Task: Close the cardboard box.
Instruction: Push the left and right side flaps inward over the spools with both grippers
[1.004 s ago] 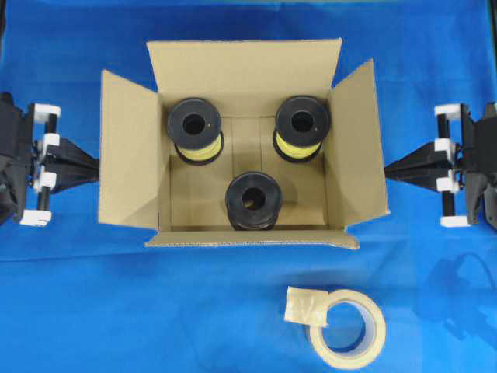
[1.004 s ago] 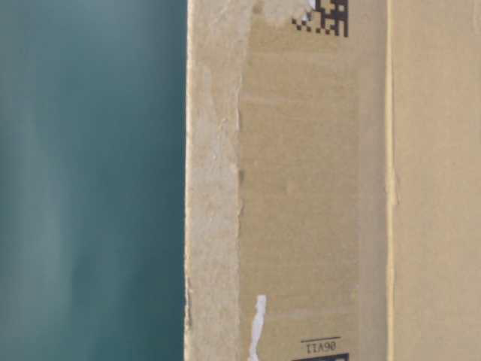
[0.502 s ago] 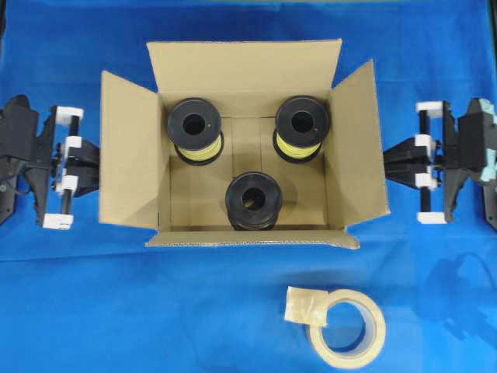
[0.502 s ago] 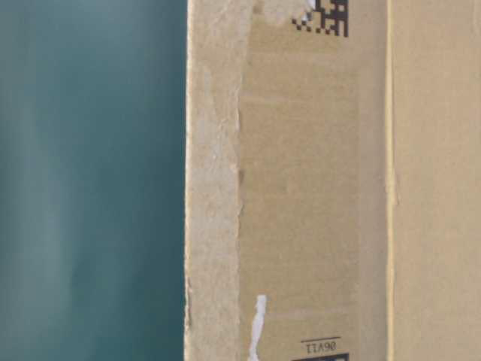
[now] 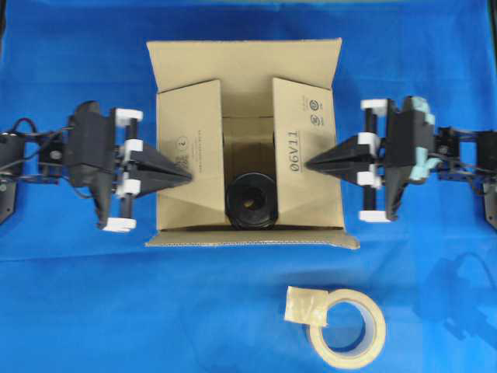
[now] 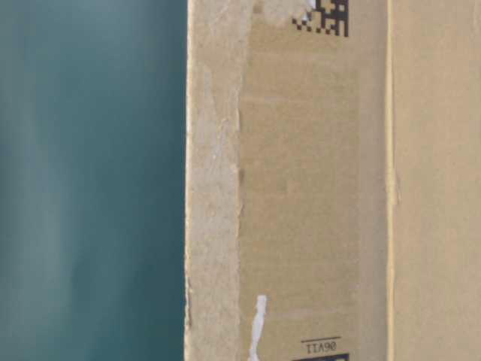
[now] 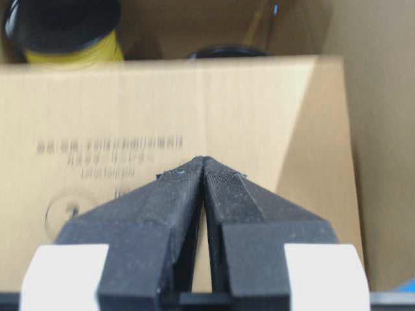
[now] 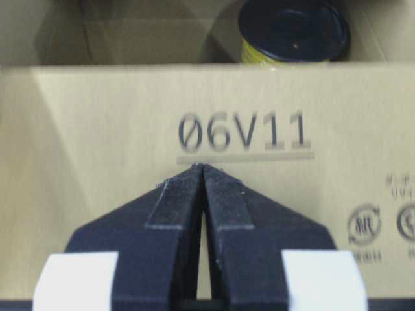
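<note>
The cardboard box (image 5: 245, 66) sits mid-table, brown and corrugated. Its left flap (image 5: 190, 148) and right flap (image 5: 303, 148) lean inward over the opening; the far flap and near flap stand out. My left gripper (image 5: 189, 177) is shut, its tip pressed against the left flap (image 7: 162, 116). My right gripper (image 5: 308, 165) is shut too, tip against the right flap (image 8: 130, 123) printed "06V11". Neither holds anything. The table-level view shows the box wall (image 6: 316, 188) with tape strips and black codes.
Black spools lie inside the box: one in the gap (image 5: 251, 200), yellow-wound ones behind the flaps (image 7: 65, 29) (image 8: 292, 29). A cream tape roll (image 5: 347, 328) lies on the blue cloth (image 5: 93, 311) near the front right.
Both arms have moved inward toward the box. The two side flaps, spread outward before, have swung up and over the opening, covering two spools in the overhead view.
</note>
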`<state>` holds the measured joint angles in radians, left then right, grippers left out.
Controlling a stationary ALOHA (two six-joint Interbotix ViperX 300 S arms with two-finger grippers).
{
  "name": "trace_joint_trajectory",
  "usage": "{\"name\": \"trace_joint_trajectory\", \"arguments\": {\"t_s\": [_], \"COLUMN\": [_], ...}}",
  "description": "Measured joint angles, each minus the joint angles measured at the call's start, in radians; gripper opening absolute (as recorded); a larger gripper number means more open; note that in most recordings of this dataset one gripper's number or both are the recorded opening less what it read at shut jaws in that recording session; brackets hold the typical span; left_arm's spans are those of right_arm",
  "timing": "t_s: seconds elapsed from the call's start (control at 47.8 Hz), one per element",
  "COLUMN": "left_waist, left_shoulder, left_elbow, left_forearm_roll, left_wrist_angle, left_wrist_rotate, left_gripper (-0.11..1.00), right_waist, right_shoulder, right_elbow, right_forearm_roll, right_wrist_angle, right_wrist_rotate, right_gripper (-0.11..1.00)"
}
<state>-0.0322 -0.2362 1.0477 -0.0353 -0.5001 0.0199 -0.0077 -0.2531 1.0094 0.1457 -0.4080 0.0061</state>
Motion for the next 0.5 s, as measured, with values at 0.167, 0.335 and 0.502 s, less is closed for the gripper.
{"name": "trace_joint_trajectory", "arguments": {"t_s": [0.167,0.335,0.502], "left_waist": [0.000,0.002,0.012], "left_shoulder": [0.038,0.041,0.066], "left_elbow": [-0.051,-0.058,-0.069], "left_forearm_roll": [0.000,-0.002,-0.002], "left_wrist_angle": [0.044,0.049,0.049], "left_wrist_rotate": [0.005,0.005,0.005], "left_gripper": [0.00,0.00,0.00], "right_waist": [0.000,0.000,0.000], "right_shoulder": [0.034,0.034,0.054], "right_elbow": [-0.034,-0.037,-0.048], "right_forearm_roll": [0.002,0.000,0.000], "right_wrist_angle": [0.000,0.002,0.002], "right_wrist_rotate": [-0.002,-0.002,-0.002], "right_gripper": [0.00,0.00,0.00]}}
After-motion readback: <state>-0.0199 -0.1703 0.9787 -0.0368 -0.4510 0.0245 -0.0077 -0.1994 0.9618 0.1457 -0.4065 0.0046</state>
